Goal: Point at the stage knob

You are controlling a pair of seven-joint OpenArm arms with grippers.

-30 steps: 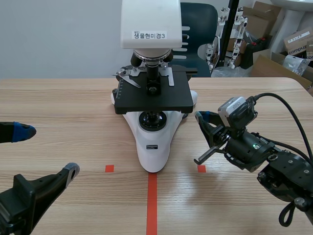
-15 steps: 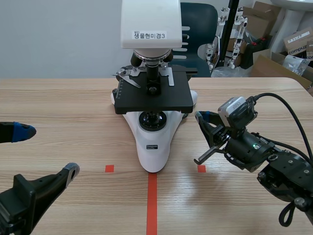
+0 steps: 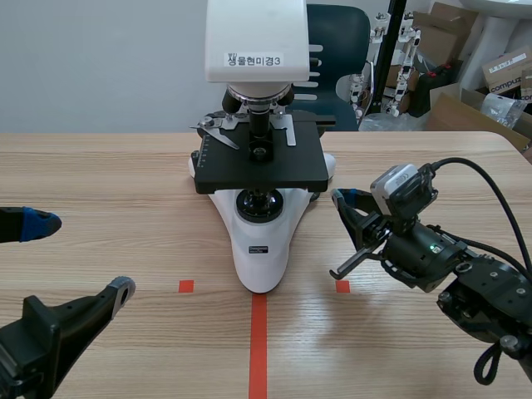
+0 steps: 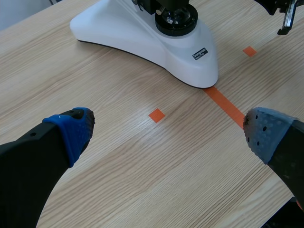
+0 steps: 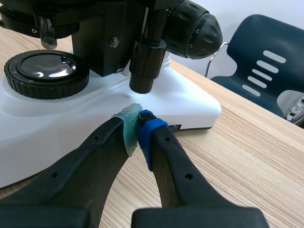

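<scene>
Both pads (image 5: 127, 127) of right claw (image 5: 138, 119) meet under stage knob (image 5: 143, 66).

White microscope (image 3: 262, 241), black stage (image 3: 261, 170); black stage knob (image 5: 143, 69); pale wood-grain table (image 3: 116, 183); right gripper (image 5: 138, 119) pads (image 5: 151, 123) blue, grey-green.

Blocked mid-table by the microscope (image 3: 260, 166), its black stage (image 3: 260, 164) overhanging the white base (image 3: 249, 266). Open across bare table (image 3: 108, 183) to the left, and near, along the tape. Tight at right under the stage edge: hemmed by the hanging stage knob (image 5: 142, 71), the big focus knob (image 5: 194, 29) beside it, and the base below. Seemingly only a slim gap between the right gripper (image 5: 137, 123) tips and the stage knob.
</scene>
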